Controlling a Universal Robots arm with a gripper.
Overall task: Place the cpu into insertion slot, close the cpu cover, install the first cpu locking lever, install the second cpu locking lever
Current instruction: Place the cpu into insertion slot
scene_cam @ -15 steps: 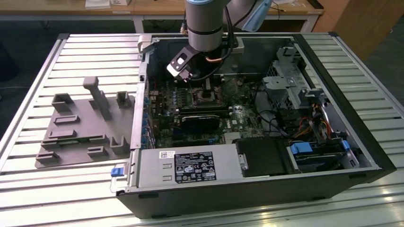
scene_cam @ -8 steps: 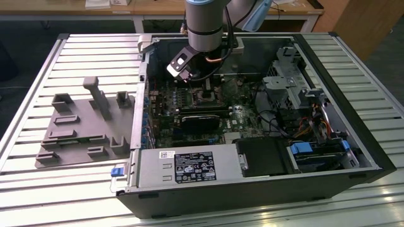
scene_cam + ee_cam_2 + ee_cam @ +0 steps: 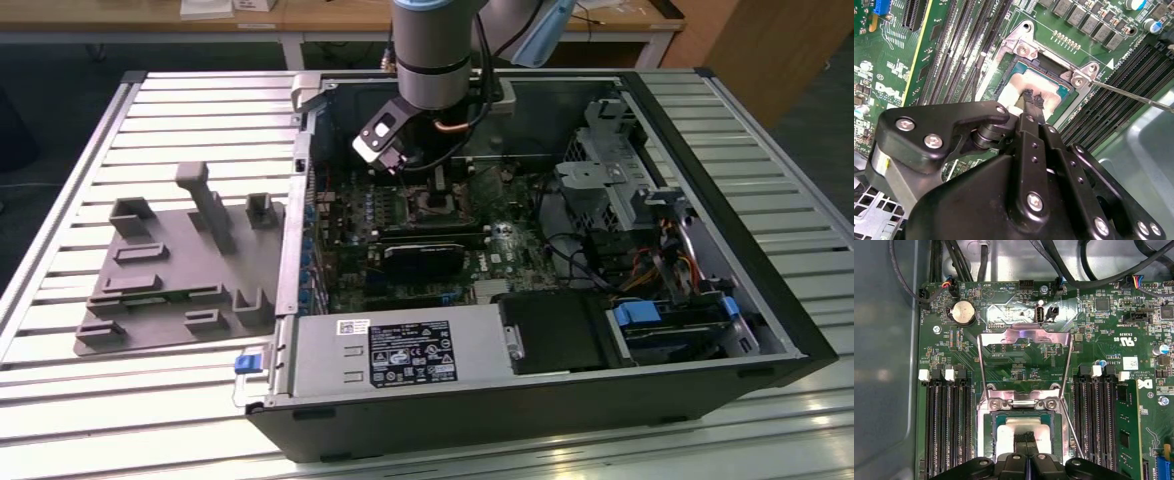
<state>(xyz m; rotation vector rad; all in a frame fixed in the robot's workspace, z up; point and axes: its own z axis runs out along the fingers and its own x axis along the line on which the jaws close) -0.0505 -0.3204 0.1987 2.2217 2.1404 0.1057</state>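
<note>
An open computer case [image 3: 754, 300] is seen lying on a slatted metal table [image 3: 120, 420], with a grey moulded holder [image 3: 147, 290] laid at the exterior view's left. From the upper middle of the exterior view, the robot arm [image 3: 434, 50] is lowered almost straight down into the case, its wrist turned so that the gripper [image 3: 434, 185] is pointed at the green motherboard [image 3: 514, 250].

In both wrist views the gripper's two black fingertips [image 3: 1038, 100] are shown pressed together, with nothing pinched between them. The tips are held at the middle of the cpu [image 3: 1029, 80], at or just above its silvery top; contact cannot be judged.

The cpu [image 3: 1009, 432] is seated flat inside the insertion slot [image 3: 990, 432], with the slot's dark rim and silver frame visible around it. The cpu cover [image 3: 1024, 336] is swung open, away from the slot, with the board seen through its cut-out centre. A thin wire locking lever [image 3: 1134, 95] is raised clear beside the slot. Rows of black memory slots [image 3: 944, 425] are seen on either side of the socket.
</note>
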